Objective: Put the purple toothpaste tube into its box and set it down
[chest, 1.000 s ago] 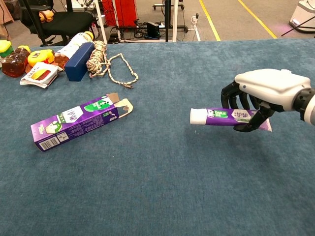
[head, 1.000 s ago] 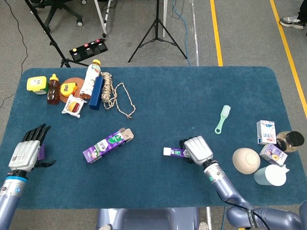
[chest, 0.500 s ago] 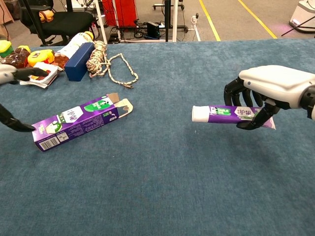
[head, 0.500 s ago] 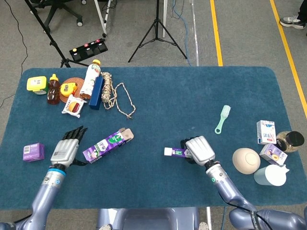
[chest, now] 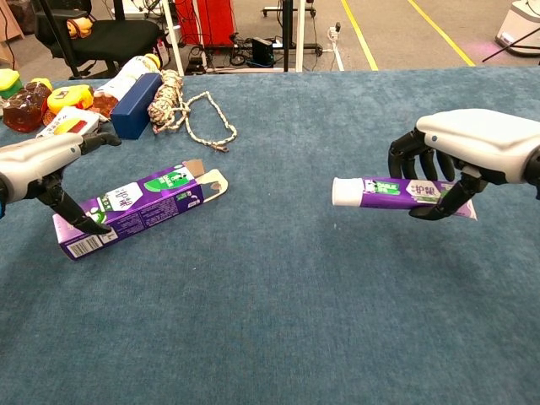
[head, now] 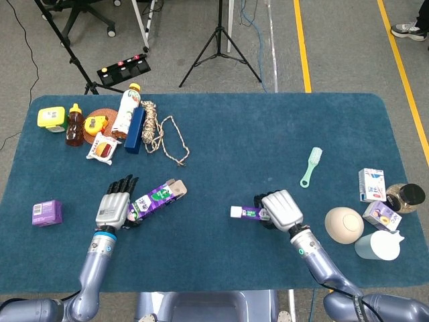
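Observation:
The purple toothpaste box [head: 159,196] [chest: 139,207] lies flat on the blue table, its open flap end pointing toward the rope. My left hand [head: 115,204] [chest: 42,160] hovers over the box's closed left end with fingers spread and the thumb reaching down beside that end; it grips nothing. My right hand [head: 280,209] [chest: 477,148] holds the purple toothpaste tube [head: 244,212] [chest: 396,191] level above the table. The tube's white cap points left, toward the box, with a wide gap between them.
A rope [head: 164,134], a dark blue box [head: 135,130], bottles and snack packs sit at the back left. A small purple box [head: 47,212] lies at the left edge. A green toothbrush [head: 312,166], a beige ball [head: 344,225] and small cartons crowd the right side.
My left hand has swept right from the table's left edge to the box's closed end. The right hand with the tube has only drifted slightly.

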Motion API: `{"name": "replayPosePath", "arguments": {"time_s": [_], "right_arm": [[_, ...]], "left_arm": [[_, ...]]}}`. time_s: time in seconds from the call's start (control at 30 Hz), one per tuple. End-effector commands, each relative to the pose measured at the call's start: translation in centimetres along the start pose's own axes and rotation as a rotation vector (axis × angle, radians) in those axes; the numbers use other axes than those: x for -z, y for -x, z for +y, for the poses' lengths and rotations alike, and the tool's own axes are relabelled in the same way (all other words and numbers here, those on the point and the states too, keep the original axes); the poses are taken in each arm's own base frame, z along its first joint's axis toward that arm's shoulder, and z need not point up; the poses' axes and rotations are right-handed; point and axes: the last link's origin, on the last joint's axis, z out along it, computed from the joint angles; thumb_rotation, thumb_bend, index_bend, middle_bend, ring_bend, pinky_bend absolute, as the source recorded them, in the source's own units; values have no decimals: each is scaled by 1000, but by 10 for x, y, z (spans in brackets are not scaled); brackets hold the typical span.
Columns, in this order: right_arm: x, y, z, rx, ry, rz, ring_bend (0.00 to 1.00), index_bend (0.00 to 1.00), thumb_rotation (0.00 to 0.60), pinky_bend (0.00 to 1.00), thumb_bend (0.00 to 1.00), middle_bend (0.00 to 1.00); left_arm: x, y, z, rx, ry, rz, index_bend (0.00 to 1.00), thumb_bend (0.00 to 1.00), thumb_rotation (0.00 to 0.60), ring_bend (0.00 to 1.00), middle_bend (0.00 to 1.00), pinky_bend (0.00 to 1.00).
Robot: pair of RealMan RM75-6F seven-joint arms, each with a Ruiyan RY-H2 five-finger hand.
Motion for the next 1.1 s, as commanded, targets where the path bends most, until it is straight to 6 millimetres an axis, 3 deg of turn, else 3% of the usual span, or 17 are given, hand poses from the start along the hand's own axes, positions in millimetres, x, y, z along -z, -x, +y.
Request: {"name": "replayPosePath", "arguments": {"time_s": [0.03,0.33,0.53,0.93,1.1], "right_arm": [[0,0,1,-1,1,0,562,488,600,551,467,553],[1,-1,1,1,2,2,562,488,600,552,468,553],[1,-3,-2,-1,0,5,562,488,600,551,467,553],[4,-5,-10,12,-10,7,562,487,600,552,468,553],[5,-7,-13,18,-16,11,562,487,600,552,468,553]], "left_arm": [[-7,0,-1,-9,-16,15,0,79,600,0,0,41],[-36,-10,-18,-13,36,73,0,84,600,0,0,42],[-52,-19,-24,-148,97,104,0,85,600,0,0,41],[-58,-11,-20,-257,137,-16,0,91,600,0,0,42],[-62,-8,-8,-287,167,-22,4,100,600,0,0,51]]}}
